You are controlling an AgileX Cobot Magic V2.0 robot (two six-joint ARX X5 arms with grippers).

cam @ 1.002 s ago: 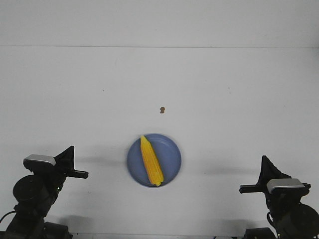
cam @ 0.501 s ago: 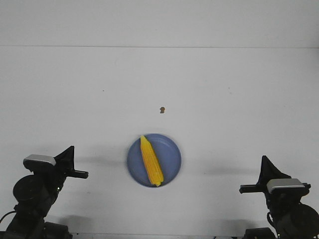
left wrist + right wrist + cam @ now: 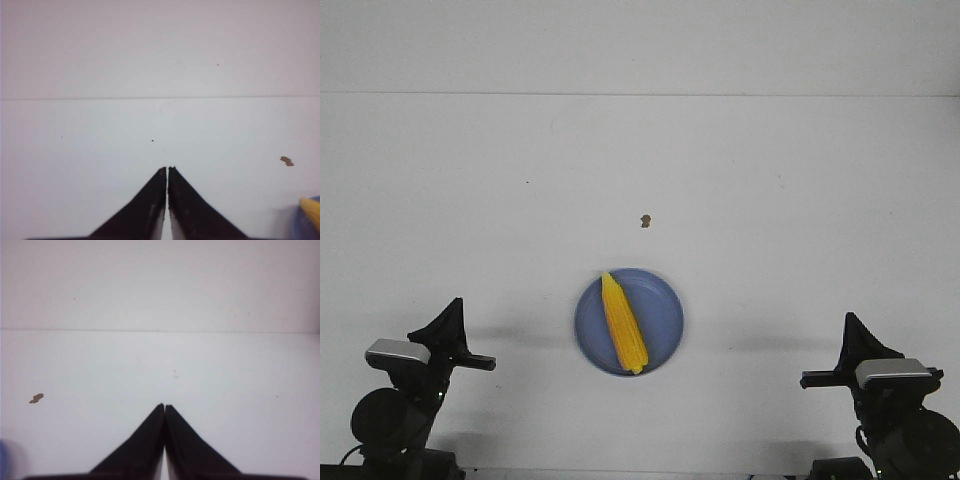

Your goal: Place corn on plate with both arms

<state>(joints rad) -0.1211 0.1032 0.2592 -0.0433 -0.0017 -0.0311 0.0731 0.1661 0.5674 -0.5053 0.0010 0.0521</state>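
One corn [image 3: 623, 324]: a yellow cob lying inside the plate, tip toward the far left, butt at the near rim. Only its tip shows in the left wrist view [image 3: 311, 210].
Plate [image 3: 663, 314]: round, blue, near the middle of the table, between the two arms.
Left gripper [image 3: 451, 322]: well above the table at the near left, well apart from the plate, fingers pressed together with a hairline gap, holding nothing [image 3: 167, 172].
Right gripper [image 3: 851, 335]: near right, well apart from the plate, fingers closed tip to tip, empty [image 3: 164, 407].
Speck [image 3: 645, 221]: a small brown crumb on the table, just beyond the plate.
Table [image 3: 800, 190]: plain white.
Progress: the placing looks done; corn rests fully within the rim.
Doing it well: park both arms low and clear of the plate, so nothing nudges the cob.
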